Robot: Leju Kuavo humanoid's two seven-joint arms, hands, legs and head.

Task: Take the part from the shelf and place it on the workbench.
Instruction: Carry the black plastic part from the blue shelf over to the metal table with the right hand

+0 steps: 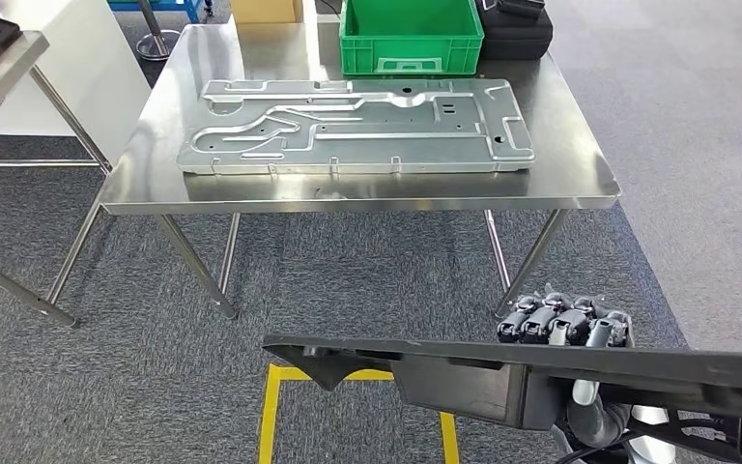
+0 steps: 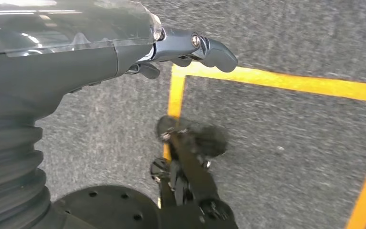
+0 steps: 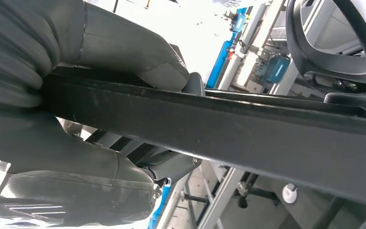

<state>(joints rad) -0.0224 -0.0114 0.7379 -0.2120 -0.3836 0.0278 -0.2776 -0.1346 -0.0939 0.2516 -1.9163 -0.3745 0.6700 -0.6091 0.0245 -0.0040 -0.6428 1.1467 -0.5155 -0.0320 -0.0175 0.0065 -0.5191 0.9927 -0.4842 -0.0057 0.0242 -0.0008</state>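
Note:
The part (image 1: 502, 372) is a long, flat black piece that I hold low in front of me, above the floor and short of the workbench. My right hand (image 1: 565, 324) grips it near its right end, fingers curled over its far edge. In the right wrist view the part (image 3: 248, 129) runs as a dark bar across the picture, clamped by the right hand (image 3: 100, 43). The steel workbench (image 1: 580, 145) stands ahead. My left hand (image 2: 181, 50) hangs over the carpet, fingers apart, holding nothing.
A large stamped metal plate (image 1: 357, 126) covers most of the workbench. A green crate (image 1: 411, 39) stands at its back edge, with a black case (image 1: 517, 34) to its right. Another table (image 1: 0, 68) stands at the far left. Yellow floor tape (image 1: 271, 406) marks the carpet.

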